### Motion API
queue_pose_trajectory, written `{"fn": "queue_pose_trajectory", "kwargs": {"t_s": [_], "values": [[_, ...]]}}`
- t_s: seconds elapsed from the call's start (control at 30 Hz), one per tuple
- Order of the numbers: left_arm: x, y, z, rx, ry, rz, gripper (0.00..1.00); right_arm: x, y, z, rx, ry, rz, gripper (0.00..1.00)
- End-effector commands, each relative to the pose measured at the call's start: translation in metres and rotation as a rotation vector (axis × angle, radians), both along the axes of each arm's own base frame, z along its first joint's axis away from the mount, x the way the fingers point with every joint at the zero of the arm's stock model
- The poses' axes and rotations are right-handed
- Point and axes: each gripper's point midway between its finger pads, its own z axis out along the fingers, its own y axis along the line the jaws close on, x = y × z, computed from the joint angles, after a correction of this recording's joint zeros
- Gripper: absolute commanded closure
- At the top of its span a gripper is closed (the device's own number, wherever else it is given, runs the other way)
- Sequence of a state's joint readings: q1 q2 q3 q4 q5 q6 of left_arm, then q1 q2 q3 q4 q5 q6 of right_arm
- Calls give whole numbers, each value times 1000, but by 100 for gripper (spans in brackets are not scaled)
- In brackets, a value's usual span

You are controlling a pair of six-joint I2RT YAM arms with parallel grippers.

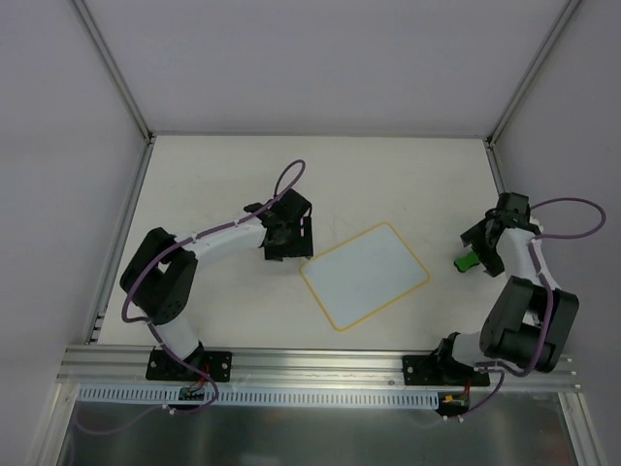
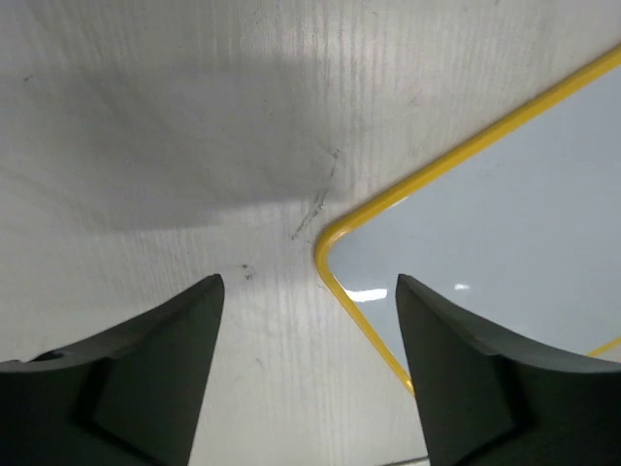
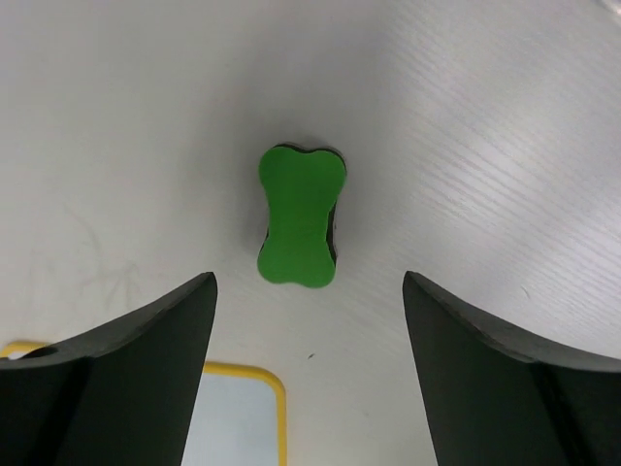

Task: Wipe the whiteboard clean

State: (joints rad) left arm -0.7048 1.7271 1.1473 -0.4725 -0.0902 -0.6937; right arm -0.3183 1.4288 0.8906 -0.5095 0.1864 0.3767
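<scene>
The whiteboard (image 1: 365,275) lies flat mid-table, white with a yellow rim, no marks visible. Its corner shows in the left wrist view (image 2: 466,252) and another corner in the right wrist view (image 3: 238,417). My left gripper (image 1: 288,250) is open and empty, just left of the board's left corner, one finger (image 2: 466,379) over the board's edge. The green eraser (image 1: 467,262) lies on the table right of the board. My right gripper (image 1: 477,254) hovers open over it, the eraser (image 3: 299,216) just ahead of the fingertips, not held.
Metal frame rails (image 1: 116,243) run along the table's left and right edges (image 1: 497,175). White walls enclose the back. A slotted rail (image 1: 310,364) crosses the near edge by the arm bases.
</scene>
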Motion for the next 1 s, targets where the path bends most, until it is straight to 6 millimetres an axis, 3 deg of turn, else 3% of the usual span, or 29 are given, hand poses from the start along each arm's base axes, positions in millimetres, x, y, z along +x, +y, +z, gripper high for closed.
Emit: {"fn": "queue_pose_trajectory", "kwargs": {"t_s": [0.0, 0.03, 0.13, 0.17, 0.23, 0.27, 0.33, 0.47, 0.53, 0.67, 0.77, 0.97], "values": [[18, 6, 57, -39, -139, 12, 25, -4, -5, 54, -71, -105, 38, 18], [20, 10, 66, -37, -165, 18, 23, -5, -4, 77, -100, -176, 52, 16], [25, 24, 109, -52, -267, 19, 6, -5, 0, 123, -166, -299, 154, 3], [28, 34, 132, -52, -338, 20, 1, -7, 3, 156, -213, -394, 185, 1], [29, 48, 161, -38, -420, 25, 1, -14, 8, 188, -274, -467, 262, 1], [28, 62, 187, -20, -508, 30, 1, -22, 11, 209, -314, -526, 272, 1], [28, 78, 218, -5, -605, 41, 1, -32, 16, 241, -356, -607, 284, 1], [5, 127, 296, 34, -848, 79, 1, -59, 34, 303, -475, -760, 394, 1], [-5, 150, 321, 62, -930, 128, 1, -80, 40, 335, -548, -816, 420, 1], [-41, 191, 365, 56, -1079, 177, 1, -103, 61, 362, -608, -902, 515, 1], [-61, 211, 376, 39, -1140, 205, 1, -118, 66, 366, -641, -941, 536, 1], [-90, 233, 372, 7, -1200, 227, 1, -140, 66, 357, -699, -964, 562, 1]]}}
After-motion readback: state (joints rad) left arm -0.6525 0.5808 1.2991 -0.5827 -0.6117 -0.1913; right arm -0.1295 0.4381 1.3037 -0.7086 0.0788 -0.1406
